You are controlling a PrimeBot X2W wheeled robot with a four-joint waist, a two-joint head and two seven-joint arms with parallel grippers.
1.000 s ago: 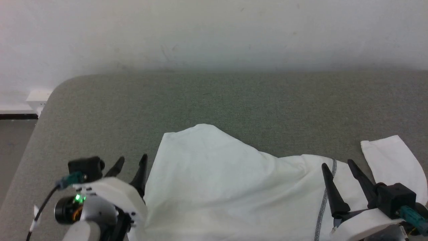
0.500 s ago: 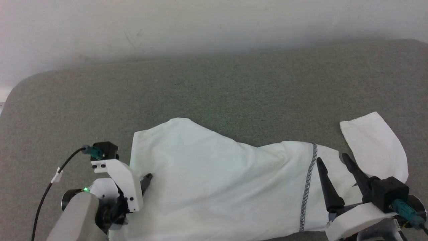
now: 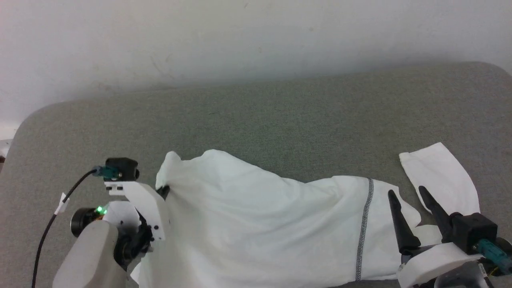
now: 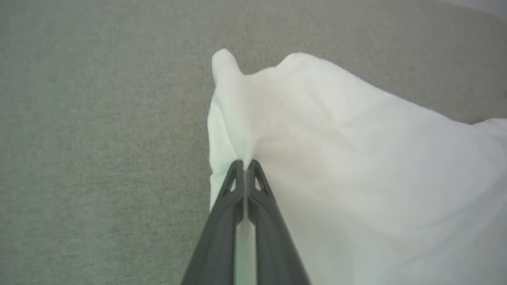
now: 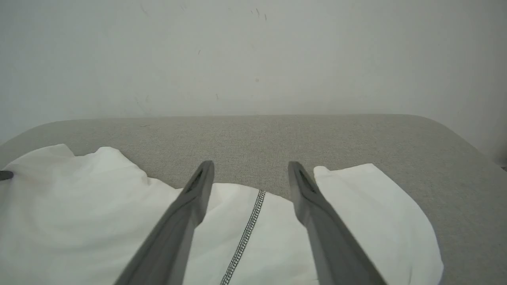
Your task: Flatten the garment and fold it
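Garment (image 3: 260,224) lies rumpled on table (image 3: 256,120); left pincer (image 4: 246,164) pinches its edge, right pincer (image 5: 250,167) gapes wide over it.

1. The garment (image 3: 260,224) is cut off at the bottom edge of the head view.
2. The left pincer (image 3: 163,191) is mostly hidden behind its white mount (image 3: 146,208).
3. The left wrist view is blurry; the pinched garment may be one layer or more.
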